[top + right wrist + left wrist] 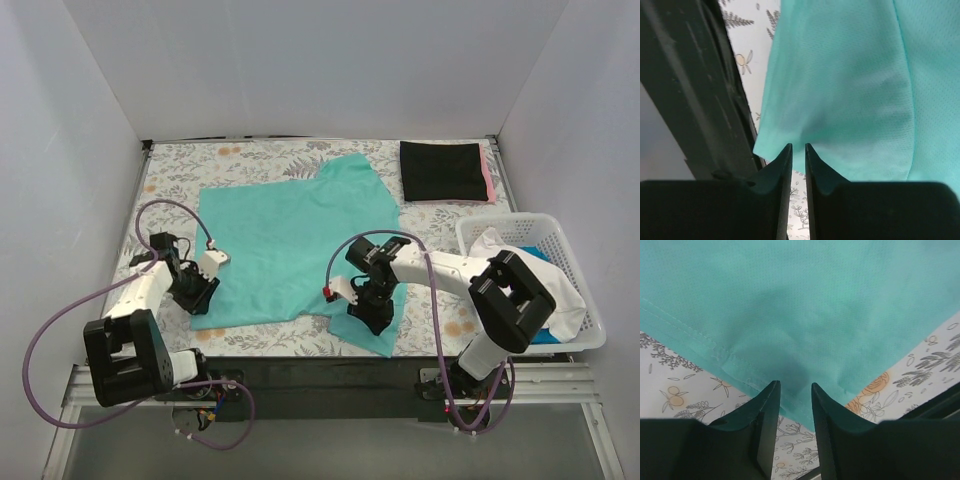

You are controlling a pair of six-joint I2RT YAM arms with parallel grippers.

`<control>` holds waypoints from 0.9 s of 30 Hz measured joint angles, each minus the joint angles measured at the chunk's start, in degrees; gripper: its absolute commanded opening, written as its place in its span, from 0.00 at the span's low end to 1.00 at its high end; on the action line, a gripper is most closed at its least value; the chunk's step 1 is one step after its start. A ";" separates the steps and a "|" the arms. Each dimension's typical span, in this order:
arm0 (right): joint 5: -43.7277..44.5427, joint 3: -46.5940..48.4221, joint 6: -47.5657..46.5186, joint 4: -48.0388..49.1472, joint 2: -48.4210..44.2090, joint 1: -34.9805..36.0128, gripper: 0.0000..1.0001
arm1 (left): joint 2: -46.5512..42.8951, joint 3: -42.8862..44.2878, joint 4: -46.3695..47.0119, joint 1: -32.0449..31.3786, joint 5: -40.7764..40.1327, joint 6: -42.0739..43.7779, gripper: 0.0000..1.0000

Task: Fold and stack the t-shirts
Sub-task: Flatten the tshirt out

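The left gripper (796, 390) has its jaws drawn narrow, empty above a hemmed corner of the teal t-shirt (290, 235). The right gripper (798, 150), jaws nearly touching, is empty just above its near edge. The shirt lies spread on the floral cloth (180, 170), with a folded black t-shirt (441, 171) beyond the white basket (580, 260).

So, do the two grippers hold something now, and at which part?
Neither holds anything. The left gripper is above a corner of the teal t-shirt's hem; the right gripper is above the cloth's edge at its near right corner.
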 measured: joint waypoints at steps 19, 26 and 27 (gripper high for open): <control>2.16 21.11 -3.34 -1.95 1.38 -18.99 0.28 | 12.26 26.67 -0.17 0.04 18.99 -14.12 0.41; 4.33 14.43 -5.53 -1.90 5.99 -16.65 0.25 | 18.18 22.71 4.13 0.04 16.81 -20.44 0.39; 4.61 13.25 -5.66 -1.70 6.78 -16.24 0.26 | 19.08 21.73 4.90 0.04 16.20 -21.29 0.38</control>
